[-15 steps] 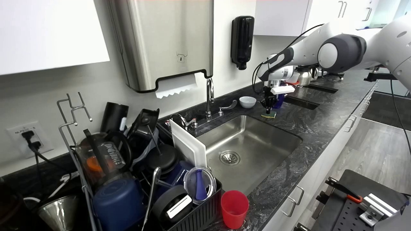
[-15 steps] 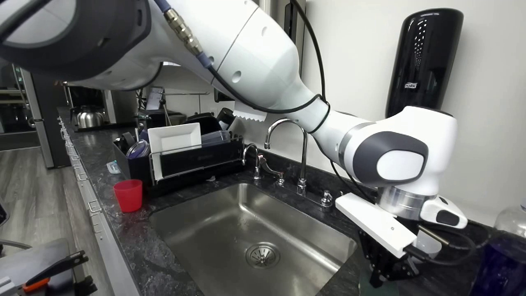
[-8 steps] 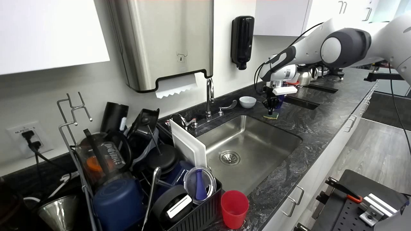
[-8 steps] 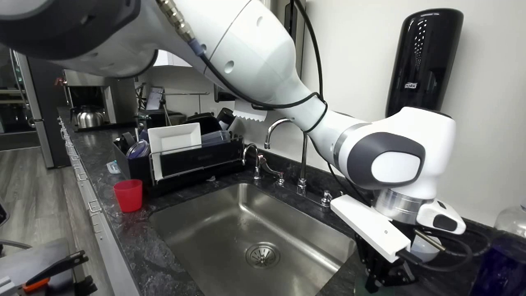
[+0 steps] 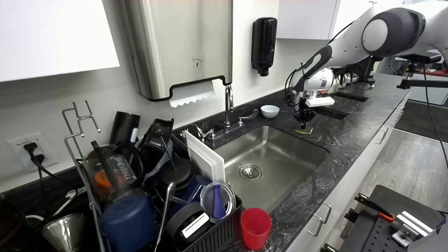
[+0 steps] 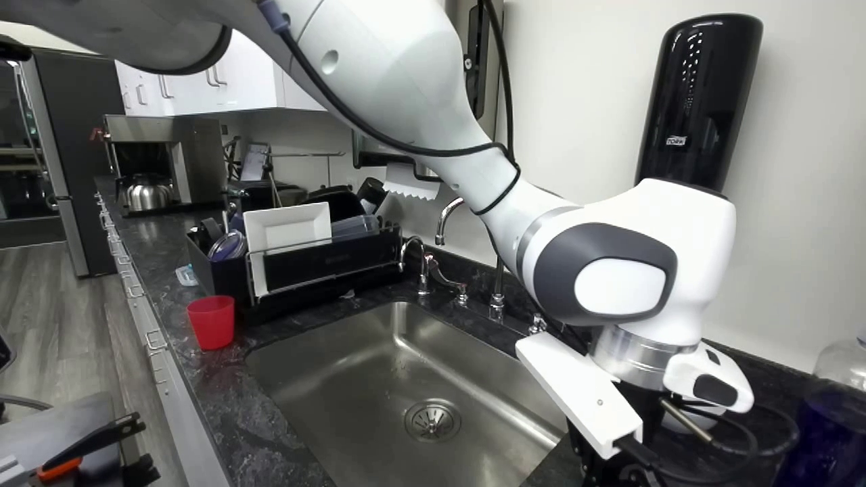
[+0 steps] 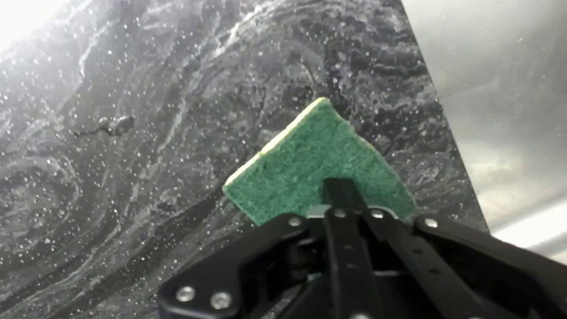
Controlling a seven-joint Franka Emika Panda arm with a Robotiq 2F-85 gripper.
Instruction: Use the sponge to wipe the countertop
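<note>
A green-and-yellow sponge (image 7: 301, 164) lies flat, green face up, on the dark speckled countertop (image 7: 133, 177). In the wrist view my gripper (image 7: 338, 182) comes from below with its fingertips together, pressing down onto the green face; no part of the sponge is seen pinched between them. An exterior view shows the gripper (image 5: 303, 127) upright over the sponge (image 5: 304, 131), just past the far right corner of the sink. Near the bottom edge of an exterior view the gripper's lower part is cut off, and the sponge is out of sight there.
The steel sink (image 5: 273, 154) borders the sponge's spot, its rim close by in the wrist view. A white bowl (image 5: 270, 111) and faucet (image 5: 228, 105) stand along the wall. A bottle of blue liquid (image 6: 829, 426), a red cup (image 5: 255, 229) and a loaded dish rack (image 5: 224, 229) are around.
The gripper and the sponge under it have slid together across the countertop, rightward and slightly nearer in an exterior view. The arm has shifted along with them; the jaws have stayed shut.
</note>
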